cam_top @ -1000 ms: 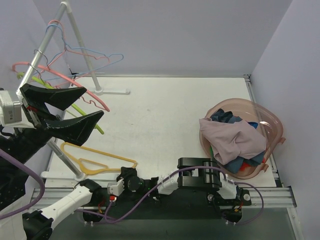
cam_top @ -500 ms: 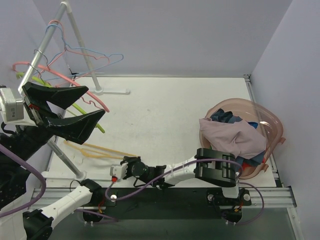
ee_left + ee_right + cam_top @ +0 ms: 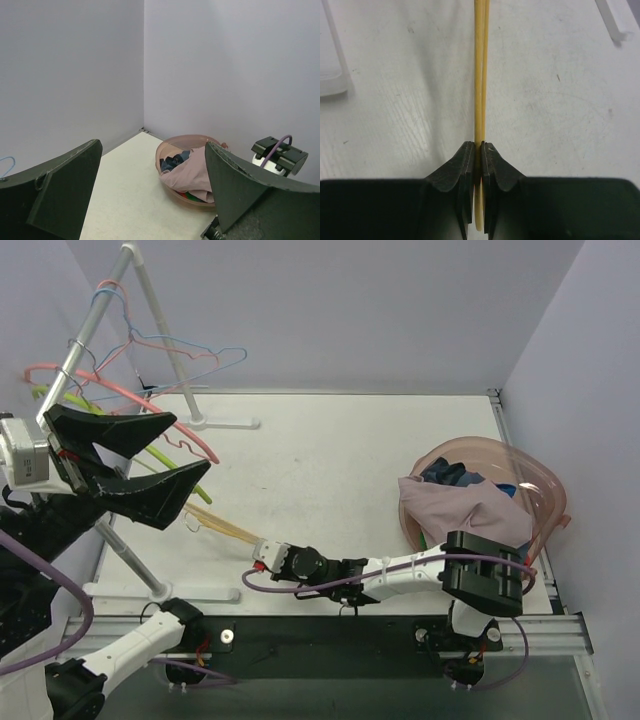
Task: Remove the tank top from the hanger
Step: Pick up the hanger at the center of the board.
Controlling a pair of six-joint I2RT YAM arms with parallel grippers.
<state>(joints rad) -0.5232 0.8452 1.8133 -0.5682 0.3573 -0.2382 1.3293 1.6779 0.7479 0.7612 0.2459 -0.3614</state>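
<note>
Slim yellow plastic hanger [image 3: 480,75] recorded as plain yellow, unpatterned. Matte black noted on the right gripper [image 3: 480,149] and the left gripper [image 3: 190,445]. Round translucent plastic basin [image 3: 548,490] seen in reddish-pink; within it a pale mauve-pink cloth garment [image 3: 465,518], plain, beside dark navy cloth [image 3: 448,473], with slivers of red cloth [image 3: 492,578] and green cloth [image 3: 424,540]. Also logged: white metal rack [image 3: 150,285], coral-pink plastic hanger [image 3: 110,386], light blue wire hanger [image 3: 240,353], lime-green plastic hanger [image 3: 163,457]. White tabletop [image 3: 330,460] faintly scuffed grey; walls [image 3: 350,310] pale lavender; arm cable [image 3: 40,580] purple.
</note>
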